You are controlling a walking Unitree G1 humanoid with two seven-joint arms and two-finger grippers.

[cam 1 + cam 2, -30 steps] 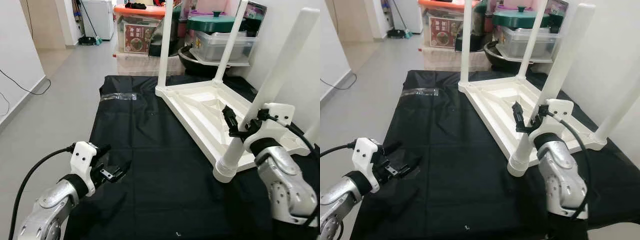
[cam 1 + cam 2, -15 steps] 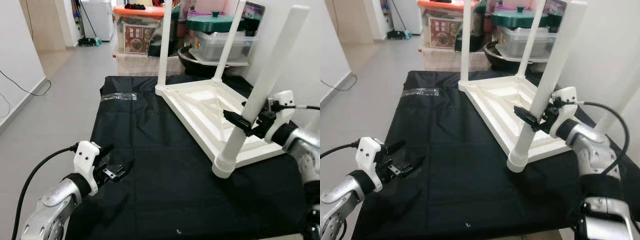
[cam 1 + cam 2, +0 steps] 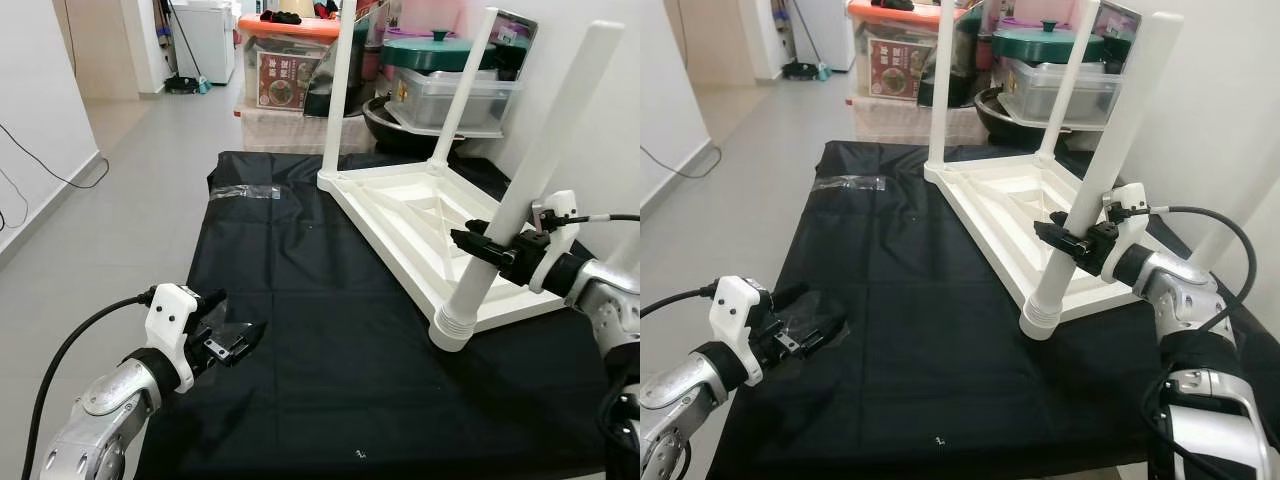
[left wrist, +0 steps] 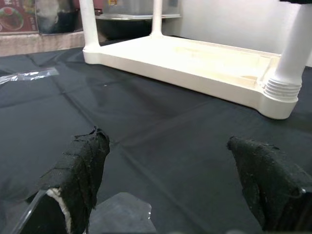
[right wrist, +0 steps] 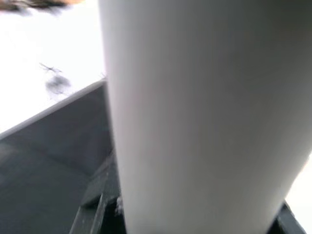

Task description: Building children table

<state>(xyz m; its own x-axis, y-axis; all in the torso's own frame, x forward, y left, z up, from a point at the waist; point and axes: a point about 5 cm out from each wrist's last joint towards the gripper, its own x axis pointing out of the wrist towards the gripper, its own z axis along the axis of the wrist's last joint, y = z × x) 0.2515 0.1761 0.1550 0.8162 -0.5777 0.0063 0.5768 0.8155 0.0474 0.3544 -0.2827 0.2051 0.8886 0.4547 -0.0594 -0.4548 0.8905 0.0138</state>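
A white children's table [image 3: 420, 215] lies upside down on the black cloth [image 3: 300, 290], its legs pointing up. The near leg [image 3: 540, 160] stands in the front corner socket [image 3: 455, 328], leaning slightly right. My right gripper [image 3: 482, 243] is shut on this leg at about a third of its height, reaching in from the right; in the right wrist view the leg [image 5: 204, 117] is pressed close between the fingers. My left gripper [image 3: 232, 345] hovers open just above the cloth at the front left, its fingers [image 4: 80, 170] wide apart with nothing between them.
A clear plastic piece [image 4: 122, 209] lies on the cloth by my left gripper, and a clear strip [image 3: 243, 192] lies at the far left. Storage boxes [image 3: 285, 70] and lidded pots [image 3: 435, 50] stand beyond the cloth. A white wall [image 3: 600, 120] runs along the right.
My right arm has swung out to the right, and its gripper now holds the near leg from the side. The left arm has barely moved. The camera shifted slightly.
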